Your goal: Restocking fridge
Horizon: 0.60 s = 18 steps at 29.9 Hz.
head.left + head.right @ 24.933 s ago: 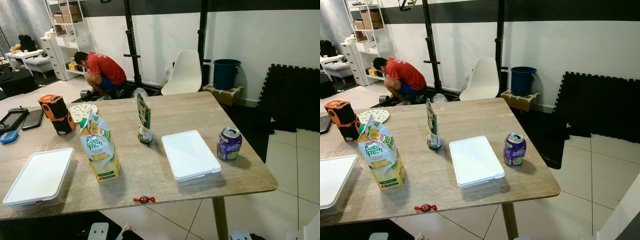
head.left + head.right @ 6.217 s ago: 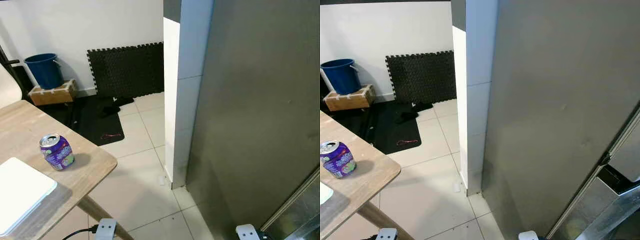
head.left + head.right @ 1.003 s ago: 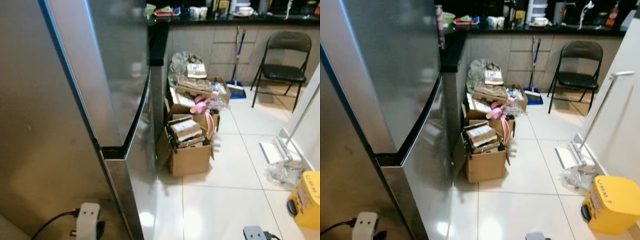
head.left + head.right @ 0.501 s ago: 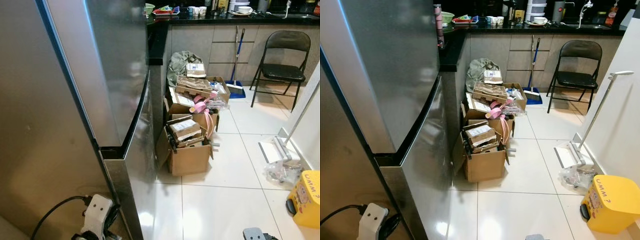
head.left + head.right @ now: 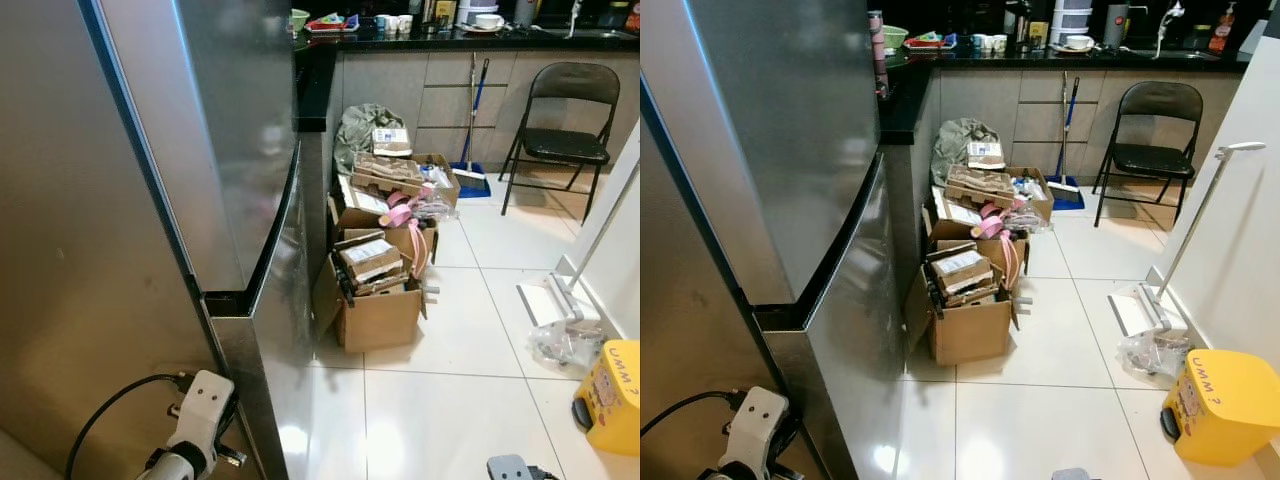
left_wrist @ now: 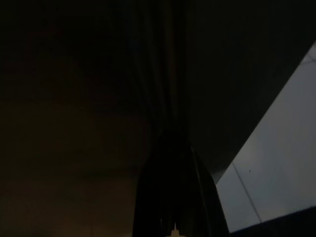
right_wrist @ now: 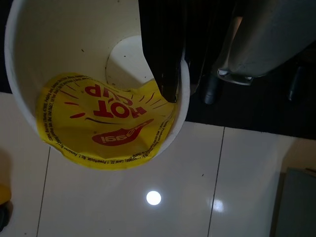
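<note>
- Tall brushed-steel fridge (image 5: 230, 150) stands right in front, doors shut, dark seam (image 5: 262, 262) between upper and lower door. Nothing stocked yet.
- Left gripper (image 5: 200, 425), white-cased w/ black cable, is low, just beside the lower door's edge. Left wrist view is too dark: can't tell how its jaws stand.
- Right gripper (image 7: 165, 64): jaws closed on the rim of a white paper cup with yellow-red "HOT CUP" lid (image 7: 106, 123), one black finger inside the cup, cup hanging over white floor tiles (image 7: 123, 197). That's the item to stock, I'd judge.
- Step in hand, likely: get the left jaws onto the door edge and pull it open.
- To do it well: hook at the seam, pull along the door's swing arc, not straight back; keep the cup level and clear of the door.
- Watch the open cardboard boxes of clutter (image 5: 375, 285) just beside the fridge. Door swing may be tight there.
- Yellow bin (image 5: 1220, 405) and black folding chair (image 5: 1150, 125) are well apart, no issue.
</note>
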Motion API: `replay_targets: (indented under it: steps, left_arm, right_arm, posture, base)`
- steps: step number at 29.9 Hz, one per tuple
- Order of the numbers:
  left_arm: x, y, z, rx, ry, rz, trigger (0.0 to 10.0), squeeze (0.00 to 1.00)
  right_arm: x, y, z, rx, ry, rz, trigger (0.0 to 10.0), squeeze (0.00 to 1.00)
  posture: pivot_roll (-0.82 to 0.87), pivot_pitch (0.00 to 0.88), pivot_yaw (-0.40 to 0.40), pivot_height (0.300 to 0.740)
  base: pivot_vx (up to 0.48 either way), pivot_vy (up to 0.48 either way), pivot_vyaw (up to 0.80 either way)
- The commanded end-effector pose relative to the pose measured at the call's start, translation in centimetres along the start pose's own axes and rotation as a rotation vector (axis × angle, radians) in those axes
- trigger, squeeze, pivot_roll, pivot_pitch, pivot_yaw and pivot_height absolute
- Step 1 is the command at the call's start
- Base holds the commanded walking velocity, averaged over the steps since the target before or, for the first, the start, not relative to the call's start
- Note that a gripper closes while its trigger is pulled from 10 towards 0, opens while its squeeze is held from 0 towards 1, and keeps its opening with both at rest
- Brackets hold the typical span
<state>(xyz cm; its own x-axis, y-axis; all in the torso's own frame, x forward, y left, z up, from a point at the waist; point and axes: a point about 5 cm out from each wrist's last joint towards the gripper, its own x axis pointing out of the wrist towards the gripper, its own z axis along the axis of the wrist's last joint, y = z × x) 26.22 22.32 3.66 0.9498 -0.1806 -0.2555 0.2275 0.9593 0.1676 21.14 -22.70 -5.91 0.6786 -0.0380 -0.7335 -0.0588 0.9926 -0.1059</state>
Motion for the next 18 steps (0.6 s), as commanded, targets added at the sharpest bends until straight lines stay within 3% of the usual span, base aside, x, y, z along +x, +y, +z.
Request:
replay_targets:
  steps: [1, 5, 10, 13, 15, 16, 17, 18]
  left_arm:
    - [0.4, -0.8, 0.8, -0.023, -0.035, -0.037, 10.0, 0.00]
    - [1.5, -2.1, 1.4, -0.005, -0.047, -0.076, 10.0, 0.00]
    - [1.9, -1.9, 1.7, 0.005, -0.050, -0.050, 10.0, 0.00]
    - [2.7, -0.9, 2.4, -0.013, -0.061, -0.021, 10.0, 0.00]
    - [2.8, -0.9, 2.6, -0.019, -0.063, -0.036, 10.0, 0.04]
    - [2.9, -0.8, 2.7, -0.022, -0.064, -0.046, 10.0, 0.30]
    - [2.9, -0.8, 2.7, -0.022, -0.064, -0.046, 10.0, 0.30]
    - [2.9, -0.8, 2.8, -0.027, -0.065, -0.056, 10.0, 0.75]
  right_arm:
    - [-0.1, 0.0, -0.5, 0.004, 0.012, 0.000, 10.0, 0.00]
    - [0.0, 0.1, -0.2, -0.003, 0.004, 0.004, 10.0, 0.00]
    - [0.0, 0.2, -0.1, -0.003, 0.002, 0.004, 10.0, 0.00]
    - [0.0, 0.2, -0.1, -0.001, -0.002, 0.003, 10.0, 0.00]
    - [0.0, 0.2, -0.1, -0.001, -0.002, 0.003, 10.0, 0.00]
    - [0.0, 0.2, -0.1, -0.001, -0.002, 0.003, 10.0, 0.00]
    - [0.0, 0.2, -0.1, -0.001, -0.002, 0.003, 10.0, 0.00]
    - [0.0, 0.2, -0.1, 0.000, -0.002, 0.002, 10.0, 0.00]
  posture:
    - [-0.02, 0.099, 0.014, 0.740]
    - [-0.03, 0.099, 0.012, 0.740]
    - [-0.03, 0.101, 0.013, 0.740]
    - [-0.03, 0.102, 0.016, 0.740]
    - [-0.03, 0.102, 0.017, 0.740]
    - [-0.03, 0.103, 0.018, 0.740]
    - [-0.03, 0.103, 0.018, 0.740]
    - [-0.03, 0.104, 0.020, 0.740]
  base:
    - [0.000, 0.000, 0.00]
    - [0.000, 0.000, 0.00]
    - [0.000, 0.000, 0.00]
    - [0.000, 0.000, 0.00]
    - [0.000, 0.000, 0.00]
    - [0.000, 0.000, 0.00]
    - [0.000, 0.000, 0.00]
    - [0.000, 0.000, 0.00]
